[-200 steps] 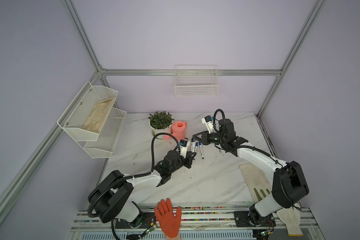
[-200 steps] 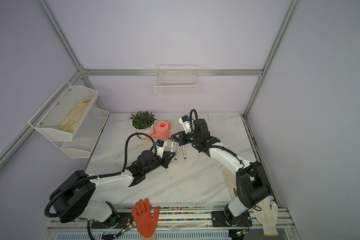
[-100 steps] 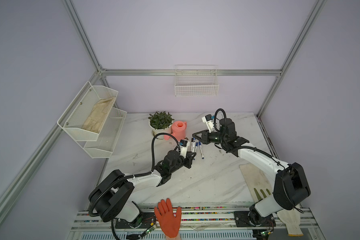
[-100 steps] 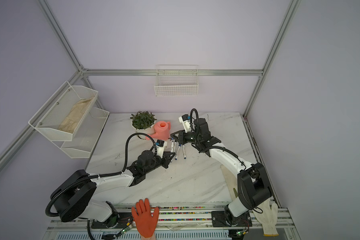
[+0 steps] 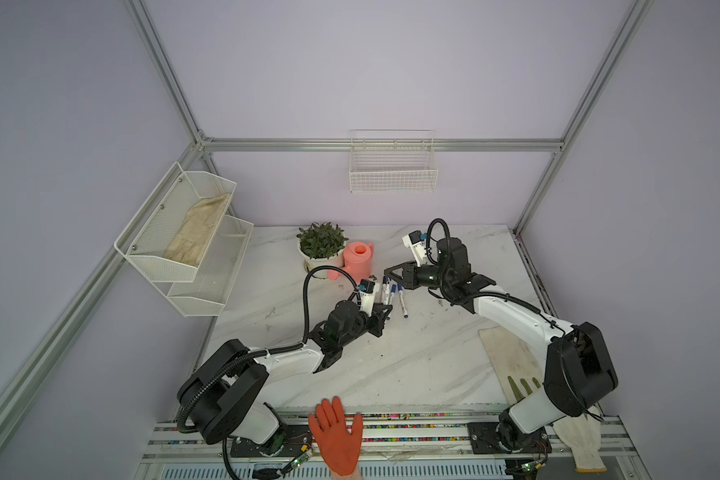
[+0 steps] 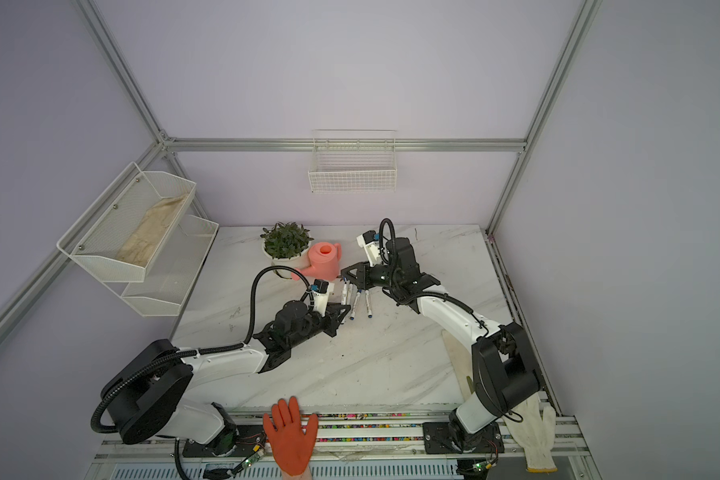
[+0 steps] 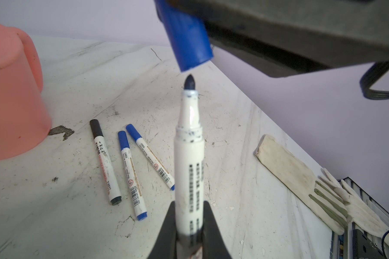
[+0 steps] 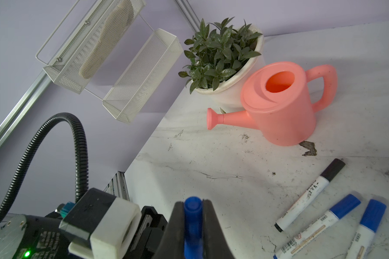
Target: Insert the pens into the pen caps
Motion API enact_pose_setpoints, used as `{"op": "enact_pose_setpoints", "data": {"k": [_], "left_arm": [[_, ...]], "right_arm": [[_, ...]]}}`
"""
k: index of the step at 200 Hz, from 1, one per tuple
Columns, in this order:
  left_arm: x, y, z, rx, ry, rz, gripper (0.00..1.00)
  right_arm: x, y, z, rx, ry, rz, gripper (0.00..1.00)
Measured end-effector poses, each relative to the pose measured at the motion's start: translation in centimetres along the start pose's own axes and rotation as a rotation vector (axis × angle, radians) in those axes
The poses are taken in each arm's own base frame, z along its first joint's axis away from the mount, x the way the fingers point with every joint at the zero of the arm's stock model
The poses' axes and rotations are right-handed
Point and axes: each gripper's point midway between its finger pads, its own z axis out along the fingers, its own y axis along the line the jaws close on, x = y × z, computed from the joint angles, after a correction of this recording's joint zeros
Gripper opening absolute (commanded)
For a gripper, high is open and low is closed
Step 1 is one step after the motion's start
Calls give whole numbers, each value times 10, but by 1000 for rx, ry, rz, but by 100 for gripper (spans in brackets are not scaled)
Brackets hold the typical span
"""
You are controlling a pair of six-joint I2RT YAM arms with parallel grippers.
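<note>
And the left gripper (image 7: 189,210) was clamped low on the uncapped pen (image 7: 189,157), its barrel aimed up at the blue cap (image 7: 186,38) pinched in the right gripper (image 8: 192,208). The nib sat just short of the cap's mouth, and the cap looked tilted off the pen's line. Three capped pens (image 7: 130,175) lay just beside the watering can (image 8: 283,105), whose mouth showed nothing inside. The plant pot (image 8: 231,94) stood touching its far side.

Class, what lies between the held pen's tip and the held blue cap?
Nothing: in the left wrist view a bare gap separates the pen from the blue cap.
</note>
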Motion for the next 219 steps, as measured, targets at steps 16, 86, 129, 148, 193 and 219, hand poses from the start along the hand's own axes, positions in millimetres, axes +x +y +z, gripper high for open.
{"op": "enact_pose_setpoints", "data": {"k": [16,86,129,148,193,219], "left_arm": [[0,0,0,0,0,0,0],[-1,0,0,-2,-3,1,0],[-2,0,0,0,-7,1,0],[-2,0,0,-1,-8,1,0],[-6,1,0,-5,-26,-8,0],[-8,2,2,9,-39,-33,0]], "right_arm": [[0,0,0,0,0,-4,0],[1,1,1,-1,4,-12,0],[5,-2,5,2,16,-12,0],[6,-1,5,1,17,-18,0],[10,0,6,0,33,-27,0],[11,-1,6,2,35,-38,0]]}}
